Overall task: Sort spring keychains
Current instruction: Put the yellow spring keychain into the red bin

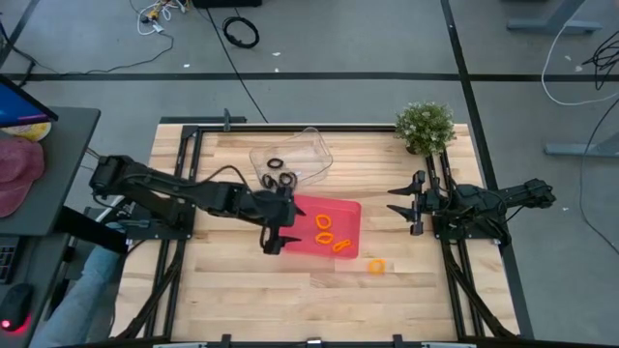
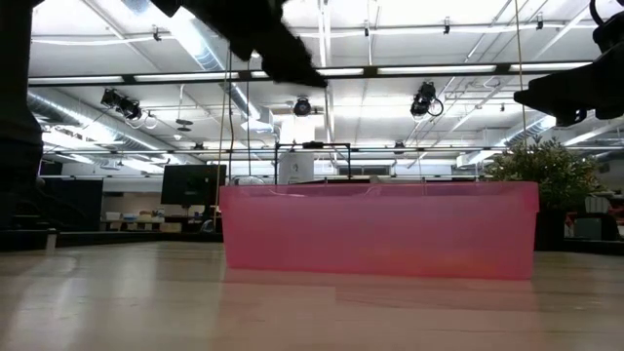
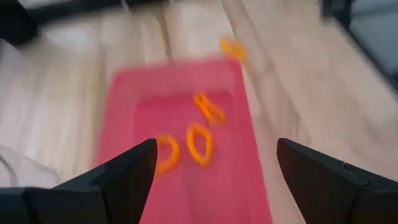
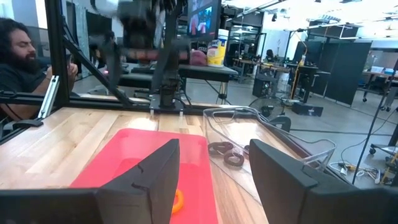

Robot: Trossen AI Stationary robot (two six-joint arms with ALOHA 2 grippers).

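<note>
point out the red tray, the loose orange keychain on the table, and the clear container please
red tray [image 1: 350, 215]: high view, bare floor near its right edge.
loose orange keychain [image 1: 376, 266]: high view, on its coil, on the wood beside the tray.
clear container [image 1: 308, 145]: high view, its transparent far wall.

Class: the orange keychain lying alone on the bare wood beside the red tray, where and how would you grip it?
Probably from straight above, one finger inside the loop and one outside, pinching one side of the coil. The orange keychain lies flat on the table, just outside the red tray, so a sideways approach offers little to pinch.
</note>
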